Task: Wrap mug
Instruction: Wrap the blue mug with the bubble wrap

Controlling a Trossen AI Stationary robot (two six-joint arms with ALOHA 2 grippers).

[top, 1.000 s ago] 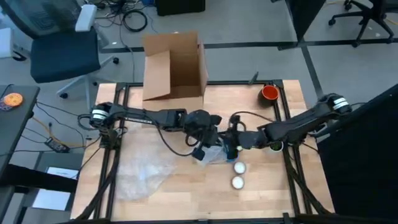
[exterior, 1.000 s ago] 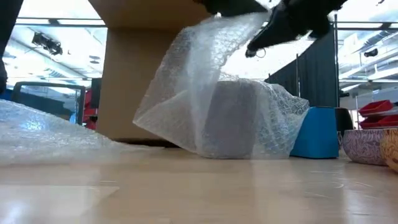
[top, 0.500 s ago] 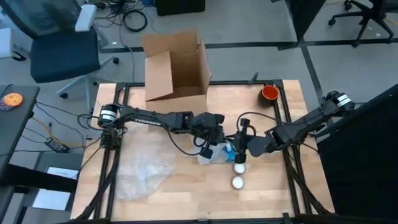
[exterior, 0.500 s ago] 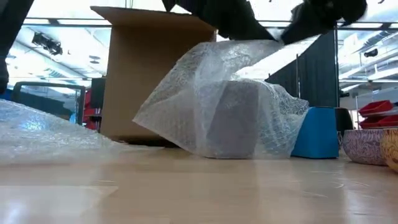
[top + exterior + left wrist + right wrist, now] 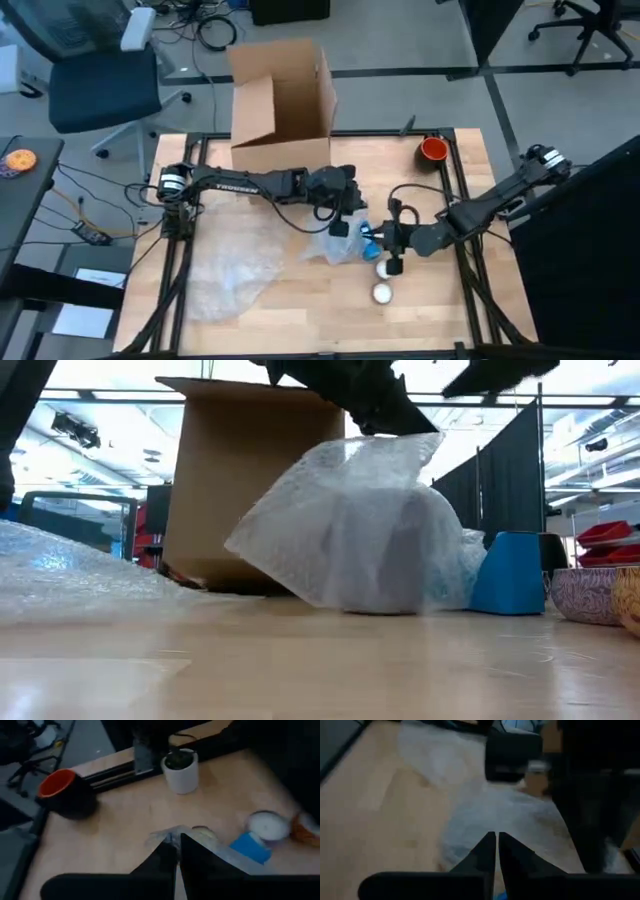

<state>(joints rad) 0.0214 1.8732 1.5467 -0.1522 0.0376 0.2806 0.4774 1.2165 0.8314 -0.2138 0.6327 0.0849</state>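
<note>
Nearest you in the low view, a loose sheet of bubble wrap (image 5: 60, 575) lay spread on the counter (image 5: 320, 670); from above it sat at the near left (image 5: 228, 272) of the wooden top. A little farther in, two small white round objects (image 5: 383, 281) rested on the counter, one beyond the other. Your right claw (image 5: 388, 242) hovered just beside them, its fingers (image 5: 492, 851) pressed together with only a thin slit between them, holding nothing that you could see.

At mid-counter stood the mug (image 5: 400, 565), a grey shape barely readable through the bubble wrap bundle (image 5: 350, 530) draped over it; from above the bundle (image 5: 338, 243) lay between the two claws. Your left claw (image 5: 345, 205) sat at the bundle's top edge, fingers (image 5: 167, 865) pinched on a corner of the wrap (image 5: 162, 837). A blue object (image 5: 510, 572) stood just beside the bundle.

Farther back, a white cup (image 5: 180, 770) stood near the frame rail, and an orange-lined dark cup (image 5: 433, 150) sat at the far right corner. Beyond them the open cardboard box (image 5: 280, 100) rose at the counter's far edge, with an office chair (image 5: 100, 80) on the floor behind.
</note>
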